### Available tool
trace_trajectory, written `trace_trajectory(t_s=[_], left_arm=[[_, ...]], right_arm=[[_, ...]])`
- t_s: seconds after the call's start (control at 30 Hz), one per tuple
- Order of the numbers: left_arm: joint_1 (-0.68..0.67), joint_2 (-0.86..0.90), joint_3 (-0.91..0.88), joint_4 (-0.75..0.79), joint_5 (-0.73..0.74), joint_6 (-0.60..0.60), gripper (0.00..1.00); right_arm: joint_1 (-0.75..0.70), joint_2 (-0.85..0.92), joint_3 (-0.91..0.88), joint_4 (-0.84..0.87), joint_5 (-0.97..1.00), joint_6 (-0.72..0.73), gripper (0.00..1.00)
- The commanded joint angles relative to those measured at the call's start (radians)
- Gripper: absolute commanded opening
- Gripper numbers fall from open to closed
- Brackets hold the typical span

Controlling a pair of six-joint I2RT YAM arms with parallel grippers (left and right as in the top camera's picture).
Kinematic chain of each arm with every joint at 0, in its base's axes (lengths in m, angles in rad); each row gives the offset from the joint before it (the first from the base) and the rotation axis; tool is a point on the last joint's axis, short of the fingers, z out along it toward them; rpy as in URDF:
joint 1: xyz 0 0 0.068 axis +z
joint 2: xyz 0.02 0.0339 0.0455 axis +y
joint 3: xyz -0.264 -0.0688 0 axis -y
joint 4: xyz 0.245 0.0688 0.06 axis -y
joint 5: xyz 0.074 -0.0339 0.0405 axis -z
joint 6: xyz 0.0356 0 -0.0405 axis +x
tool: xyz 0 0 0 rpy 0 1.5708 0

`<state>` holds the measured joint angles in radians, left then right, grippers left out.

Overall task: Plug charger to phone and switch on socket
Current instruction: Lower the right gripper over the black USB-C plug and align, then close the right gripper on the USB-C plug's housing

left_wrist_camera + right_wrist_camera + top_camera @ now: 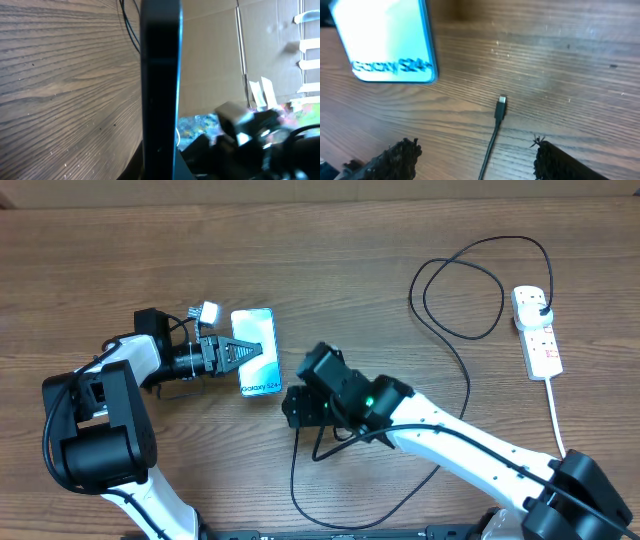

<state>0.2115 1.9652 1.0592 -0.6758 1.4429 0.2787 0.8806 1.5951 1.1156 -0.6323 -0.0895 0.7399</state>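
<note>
The phone [257, 352], its screen lit light blue with "Galaxy S24" text, is held at the centre left by my left gripper [248, 350], which is shut on it. In the left wrist view the phone's dark edge [160, 90] stands as a vertical bar. The charger cable [466, 370] loops from its black plug [541, 308] in the white socket [540, 340] down toward my right gripper [293, 407]. In the right wrist view the connector tip [501, 107] lies flat on the wood just below the phone [385, 42]. My right gripper [477, 160] is open, astride the cable without touching it.
The socket's white cord [556, 415] runs down the right side, by the right arm's base [585, 490]. A slack loop of cable [310, 495] lies near the front edge. Cardboard and clutter [260, 75] show beyond the table in the left wrist view.
</note>
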Motion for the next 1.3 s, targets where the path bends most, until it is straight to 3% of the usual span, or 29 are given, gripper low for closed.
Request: trace_trajectory(t_s=[0.0, 0.3, 0.43, 0.63, 0.73, 0.97, 1.27], left_arm=[[0.003, -0.022, 0.004, 0.004, 0.043, -0.014, 0.04], [0.003, -0.022, 0.004, 0.005, 0.043, -0.014, 0.04], [0.003, -0.022, 0.004, 0.007, 0.043, -0.014, 0.04], [0.003, -0.022, 0.004, 0.007, 0.043, -0.018, 0.04], [0.003, -0.022, 0.004, 0.008, 0.043, -0.026, 0.04], [0.003, -0.022, 0.004, 0.008, 0.043, -0.026, 0.04], [0.003, -0.022, 0.004, 0.008, 0.042, -0.026, 0.04]], right_arm=[[0.003, -0.001, 0.035, -0.022, -0.008, -0.006, 0.81], [0.079, 0.06, 0.034, -0.028, 0.03, 0.079, 0.82], [0.114, 0.102, 0.034, 0.013, 0.029, 0.078, 1.0], [0.121, 0.116, 0.034, 0.063, 0.02, 0.067, 1.0], [0.121, 0.117, 0.034, 0.059, 0.045, 0.077, 0.82], [0.129, 0.117, 0.012, 0.047, 0.158, 0.195, 0.62], [0.158, 0.136, 0.005, 0.059, 0.18, 0.204, 0.58]])
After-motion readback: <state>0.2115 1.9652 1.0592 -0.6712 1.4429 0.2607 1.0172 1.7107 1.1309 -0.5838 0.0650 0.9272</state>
